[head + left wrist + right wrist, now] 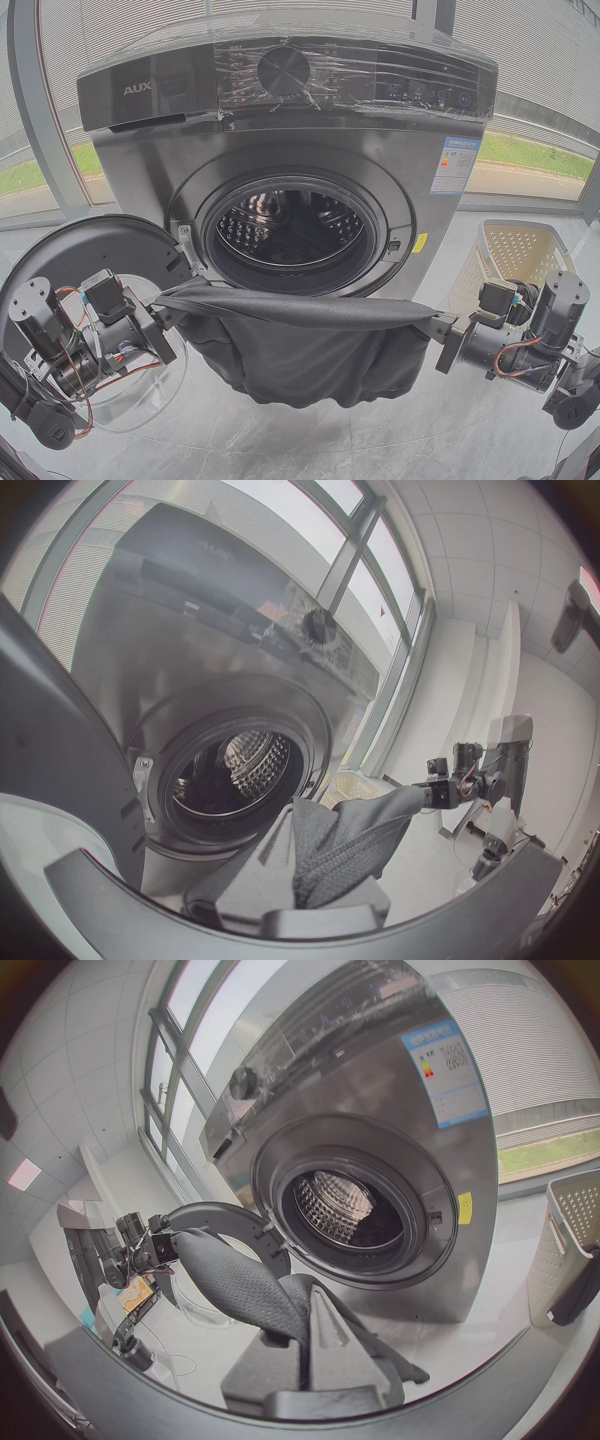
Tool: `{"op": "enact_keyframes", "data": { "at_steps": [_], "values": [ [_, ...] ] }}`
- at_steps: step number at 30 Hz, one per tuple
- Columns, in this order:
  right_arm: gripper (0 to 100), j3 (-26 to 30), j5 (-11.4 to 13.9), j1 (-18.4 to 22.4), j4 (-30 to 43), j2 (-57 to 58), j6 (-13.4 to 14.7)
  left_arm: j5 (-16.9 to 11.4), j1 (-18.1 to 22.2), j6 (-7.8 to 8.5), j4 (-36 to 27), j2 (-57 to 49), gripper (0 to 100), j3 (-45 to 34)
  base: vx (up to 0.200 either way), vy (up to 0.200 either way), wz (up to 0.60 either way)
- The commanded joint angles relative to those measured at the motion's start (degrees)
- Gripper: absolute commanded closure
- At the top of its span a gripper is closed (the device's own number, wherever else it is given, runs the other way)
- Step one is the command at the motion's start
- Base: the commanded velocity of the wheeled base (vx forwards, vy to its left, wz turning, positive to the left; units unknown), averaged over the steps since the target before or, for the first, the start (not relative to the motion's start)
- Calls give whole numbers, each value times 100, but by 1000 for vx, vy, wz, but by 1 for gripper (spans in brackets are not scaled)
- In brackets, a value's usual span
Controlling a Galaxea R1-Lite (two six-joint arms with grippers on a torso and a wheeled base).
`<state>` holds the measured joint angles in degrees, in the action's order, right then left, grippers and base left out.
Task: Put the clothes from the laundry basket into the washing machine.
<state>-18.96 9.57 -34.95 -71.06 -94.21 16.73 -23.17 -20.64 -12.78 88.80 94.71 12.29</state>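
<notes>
A dark grey garment [300, 340] hangs stretched between both grippers, just below and in front of the washing machine's open drum [290, 234]. My left gripper [164, 307] is shut on its left end [312, 861]. My right gripper [437, 325] is shut on its right end [294, 1316]. The rest of the cloth sags towards the floor. Some dark clothing lies inside the drum [375, 1219]. The beige laundry basket [519, 256] stands on the floor to the machine's right, with a dark item draped over its rim [578, 1294].
The machine's round door [94, 250] is swung open to the left, behind my left arm. Grey tiled floor [312, 444] stretches in front of the machine. Windows run behind it.
</notes>
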Motion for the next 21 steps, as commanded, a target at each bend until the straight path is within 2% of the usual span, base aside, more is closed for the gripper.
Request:
{"op": "enact_keyframes", "data": {
  "at_steps": [1, 9, 15, 21],
  "values": [
    [100, 68, 10, -3, -251, -80, 33, -91, 69, -102, -3, -409, 100, 160, 0, 0, 0],
    [100, 32, -69, -12, -1226, -616, -3, -91, 69, -41, 6, -321, 100, 142, 0, 0, 0],
    [100, 41, -359, -188, -1455, -792, -11, -82, 51, -85, 6, -339, 100, 195, 0, 0, 0],
    [100, 41, -368, -196, -1525, -774, -3, -82, 25, -58, 6, -313, 100, 169, 0, 0, 0]
  ]
}}
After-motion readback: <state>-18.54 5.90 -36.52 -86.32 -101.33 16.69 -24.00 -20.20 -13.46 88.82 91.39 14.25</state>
